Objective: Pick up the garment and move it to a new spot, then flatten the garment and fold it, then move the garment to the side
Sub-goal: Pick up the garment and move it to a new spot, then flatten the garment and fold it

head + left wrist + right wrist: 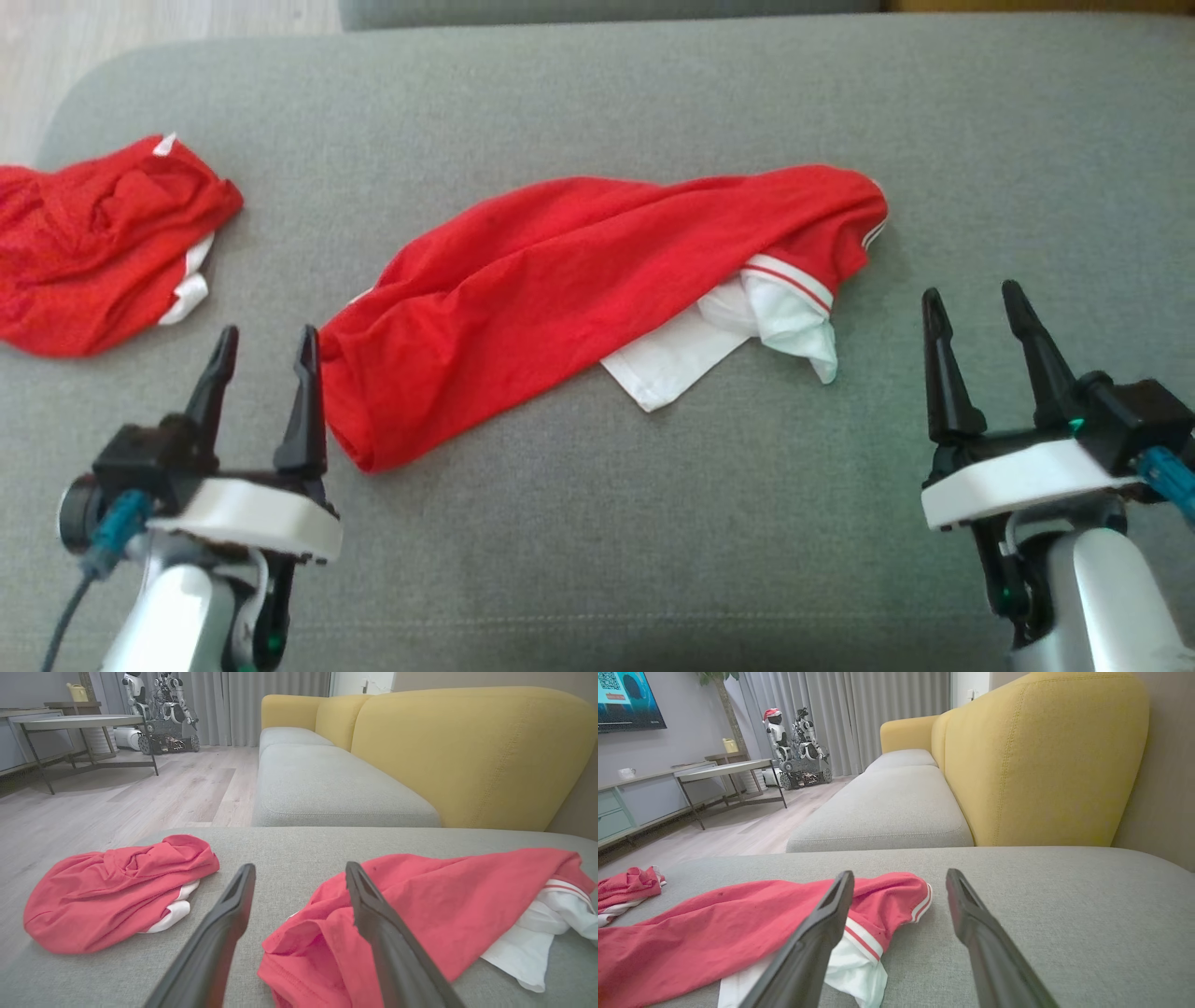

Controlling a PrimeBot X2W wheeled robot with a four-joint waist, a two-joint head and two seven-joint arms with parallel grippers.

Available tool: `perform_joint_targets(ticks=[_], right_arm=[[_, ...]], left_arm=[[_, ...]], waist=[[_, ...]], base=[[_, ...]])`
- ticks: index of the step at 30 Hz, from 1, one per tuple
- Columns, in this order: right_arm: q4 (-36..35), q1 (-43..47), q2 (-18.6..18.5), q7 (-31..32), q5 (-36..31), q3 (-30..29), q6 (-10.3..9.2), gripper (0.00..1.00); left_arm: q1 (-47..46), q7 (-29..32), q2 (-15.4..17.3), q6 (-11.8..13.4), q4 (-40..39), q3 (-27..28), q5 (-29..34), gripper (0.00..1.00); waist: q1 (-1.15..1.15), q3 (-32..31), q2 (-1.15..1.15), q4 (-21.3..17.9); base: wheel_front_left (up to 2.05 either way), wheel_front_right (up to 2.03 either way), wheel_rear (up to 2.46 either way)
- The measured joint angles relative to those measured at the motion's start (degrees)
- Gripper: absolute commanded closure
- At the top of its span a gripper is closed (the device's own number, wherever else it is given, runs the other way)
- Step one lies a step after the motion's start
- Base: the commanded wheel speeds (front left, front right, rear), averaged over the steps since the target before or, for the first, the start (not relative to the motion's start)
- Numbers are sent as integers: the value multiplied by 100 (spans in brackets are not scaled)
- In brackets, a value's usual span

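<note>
**Grey sofa seat, two red clothes, both grippers empty**

Grey sofa seat (597,523) spreads across the head view. A red shirt (560,289) lies crumpled at its middle, with white fabric spilling out at its right end. A second red cloth (93,252) is bunched well apart at the far left. The left gripper (268,334) is spread wide and empty, just beside the shirt's left end. The right gripper (972,294), equally spread and empty, stands near its right end.

From the left wrist, one finger hides part of the shirt's hem. Behind are a wooden floor (140,793), a table (70,721), another robot (161,714) and a yellow sofa back (467,756).

From the right wrist, the striped sleeve lies partly behind one finger.

Matt red cloth garment (560,280) on coarse grey woven cushion (653,93)
</note>
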Motion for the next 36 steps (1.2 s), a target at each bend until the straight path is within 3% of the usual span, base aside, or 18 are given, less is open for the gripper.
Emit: perform_joint_targets(ticks=[18, 36], right_arm=[[48, 498, 3, 192, 2, -66, 0, 0], [-21, 572, 5, 236, 60, -88, 0, 0]], left_arm=[[591, 5, 0, 11, 30, -145, 76, 0], [667, 131, 10, 60, 9, -229, 59, 0]], waist=[[0, -627, 0, -57], [0, -636, 0, -104]], base=[[0, 0, 0], [0, 0, 0]])
